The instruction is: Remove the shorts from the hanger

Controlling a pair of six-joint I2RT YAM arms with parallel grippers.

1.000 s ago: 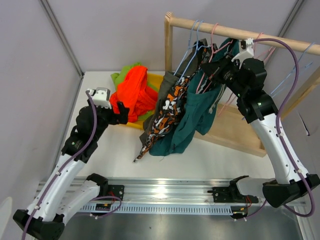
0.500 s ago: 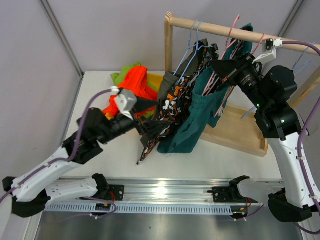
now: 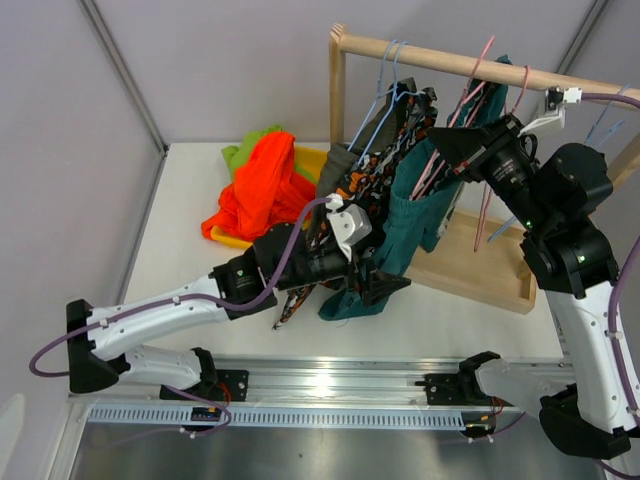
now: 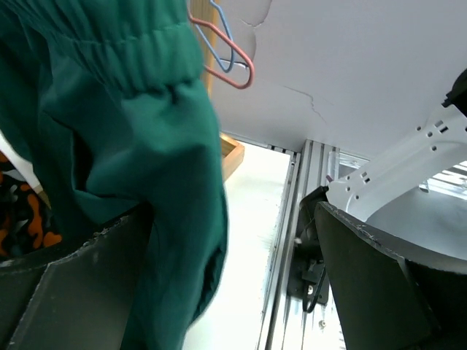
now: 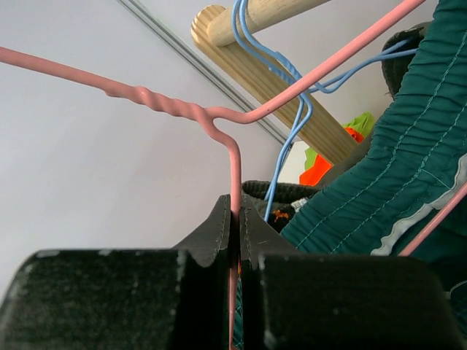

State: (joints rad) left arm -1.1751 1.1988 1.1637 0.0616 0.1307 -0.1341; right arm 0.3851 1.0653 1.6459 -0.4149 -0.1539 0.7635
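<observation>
Seen from above, the light is bright and even, and shadows on the white table (image 3: 190,250) are faint, with soft edges. The aluminium rail (image 3: 320,381) at the near edge gives one white glare spot. In my left wrist view my left fingers (image 4: 387,292) are dark and blurred, and the dark teal shorts (image 4: 146,146) look soft. In my right wrist view the pink hanger (image 5: 168,108) is sharp against a pale wall (image 5: 87,160); my right fingers (image 5: 102,299) are nearly black.
</observation>
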